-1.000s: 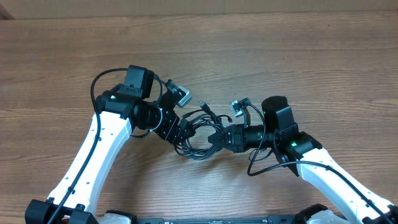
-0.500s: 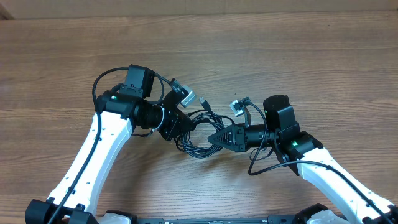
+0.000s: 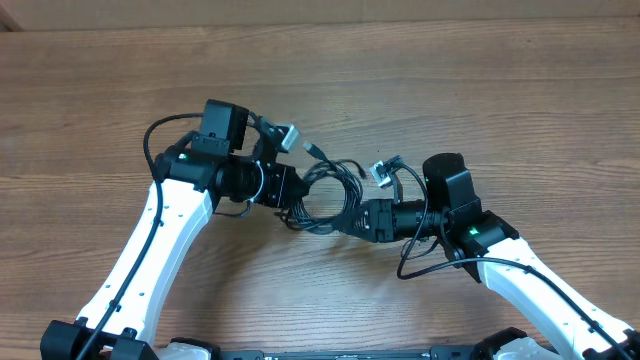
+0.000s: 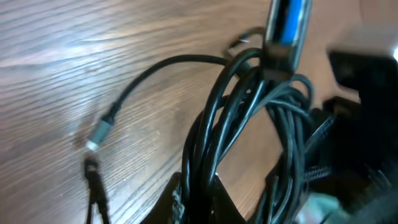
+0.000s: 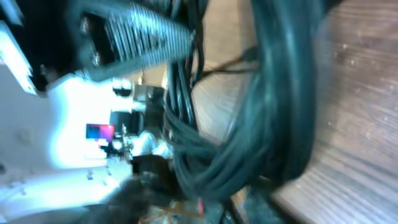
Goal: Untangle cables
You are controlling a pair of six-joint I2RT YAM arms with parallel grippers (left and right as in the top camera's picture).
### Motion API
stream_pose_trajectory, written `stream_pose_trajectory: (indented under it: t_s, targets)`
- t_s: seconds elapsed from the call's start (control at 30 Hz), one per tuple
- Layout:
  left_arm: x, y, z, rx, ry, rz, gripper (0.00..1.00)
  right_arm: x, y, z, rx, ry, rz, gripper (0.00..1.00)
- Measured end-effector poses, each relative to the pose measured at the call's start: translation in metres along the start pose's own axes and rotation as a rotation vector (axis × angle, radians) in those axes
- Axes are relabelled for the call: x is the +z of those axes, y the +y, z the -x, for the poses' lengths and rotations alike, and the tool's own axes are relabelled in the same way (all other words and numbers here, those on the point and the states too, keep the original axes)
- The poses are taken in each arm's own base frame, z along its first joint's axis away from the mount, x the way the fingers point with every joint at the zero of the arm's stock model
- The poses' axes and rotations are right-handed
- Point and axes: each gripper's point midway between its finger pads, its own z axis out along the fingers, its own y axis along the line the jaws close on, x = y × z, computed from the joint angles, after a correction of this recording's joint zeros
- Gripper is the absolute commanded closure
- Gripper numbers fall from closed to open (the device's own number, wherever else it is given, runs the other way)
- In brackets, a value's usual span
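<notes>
Black cables [image 3: 325,193] are held in a coiled bundle between two robot arms at the middle of a wooden table [image 3: 480,80]. The left gripper [image 3: 291,196] is clamped on several strands at the bundle's left side, and its wrist camera shows the cords running down into its grip. The right gripper [image 3: 350,220] is buried in the bundle's right side, but its own view is too blurred to tell whether it is gripping or merely pushed in among the loops. A silver plug [image 3: 288,134] sticks out free behind the left gripper, and a second plug [image 3: 381,172] lies near the right wrist. The risk, as it looks here, is that both arms pull on the same loops, which would pull the coil out of shape instead of opening it. A loose plug could also catch inside a loop and be strained at its neck. A thin strand could slip out and let the bundle drop.
</notes>
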Motion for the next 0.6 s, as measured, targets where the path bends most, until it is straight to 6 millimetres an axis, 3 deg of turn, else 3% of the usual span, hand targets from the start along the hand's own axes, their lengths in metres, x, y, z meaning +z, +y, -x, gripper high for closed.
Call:
stream_pose_trajectory:
  t_s: [0.17, 0.6]
  targets:
    - [-0.001, 0.016, -0.001, -0.178, -0.007, 0.090, 0.96, 0.000, -0.007, 0.006, 0.054, -0.034, -0.039, 0.00]
    - [-0.002, 0.027, -0.004, -0.316, -0.014, 0.158, 0.96, -0.004, -0.030, 0.024, 0.322, -0.169, -0.152, 0.00]
